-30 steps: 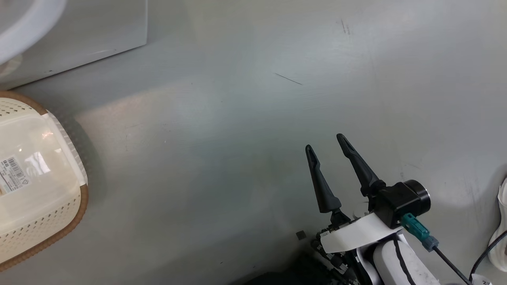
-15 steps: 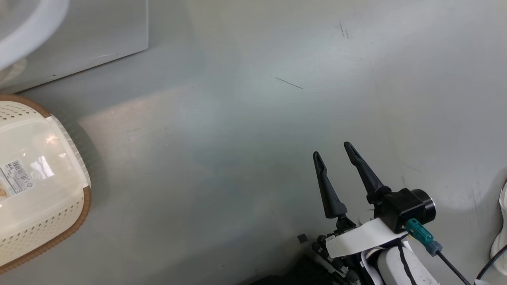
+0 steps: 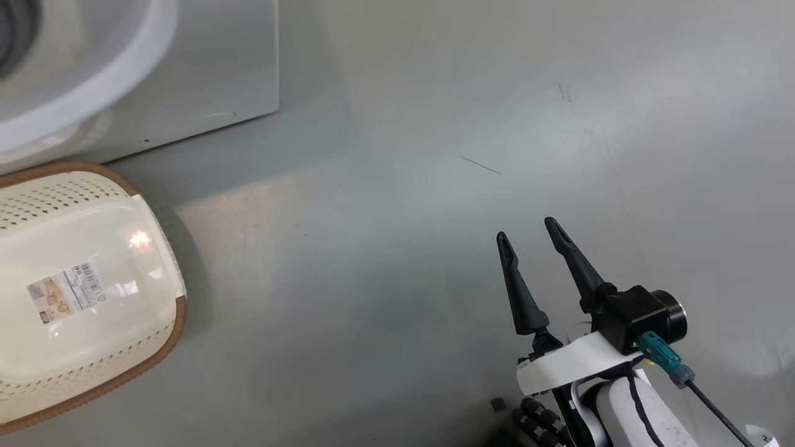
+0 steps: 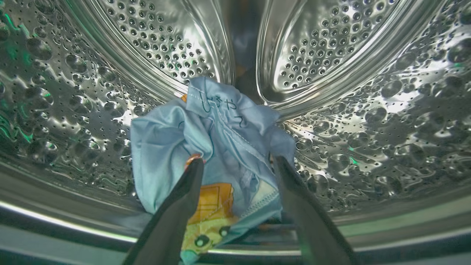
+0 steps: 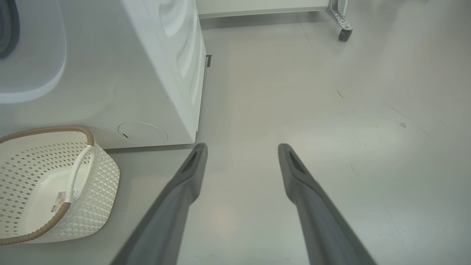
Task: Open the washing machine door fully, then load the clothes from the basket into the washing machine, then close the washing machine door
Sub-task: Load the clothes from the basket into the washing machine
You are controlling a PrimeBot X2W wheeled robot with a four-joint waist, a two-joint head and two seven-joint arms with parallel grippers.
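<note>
Inside the steel drum (image 4: 368, 129) of the washing machine (image 3: 205, 74) lies a crumpled light blue garment (image 4: 165, 140) with an orange patch. My left gripper (image 4: 237, 160) is open, one finger on each side of the garment's near end. The cream basket (image 3: 93, 372) with its brown rim stands on the floor before the machine; inside it I see just a barcode sticker. The basket (image 5: 48, 129) also sits at the lower left of the right wrist view. The pale rounded rim around the machine's opening juts out. My right gripper (image 3: 528, 230) hangs open over bare floor.
Grey floor (image 3: 404, 186) stretches to the right of the machine. A round cap (image 5: 142, 132) sits low on the machine's front. A caster wheel (image 5: 345, 34) of a white cart stands far behind. A white cable lies near my right arm's base (image 3: 761, 434).
The head camera has shifted, so the basket and the machine sit further right and lower in the picture. My right gripper stays open in nearly the same spot.
</note>
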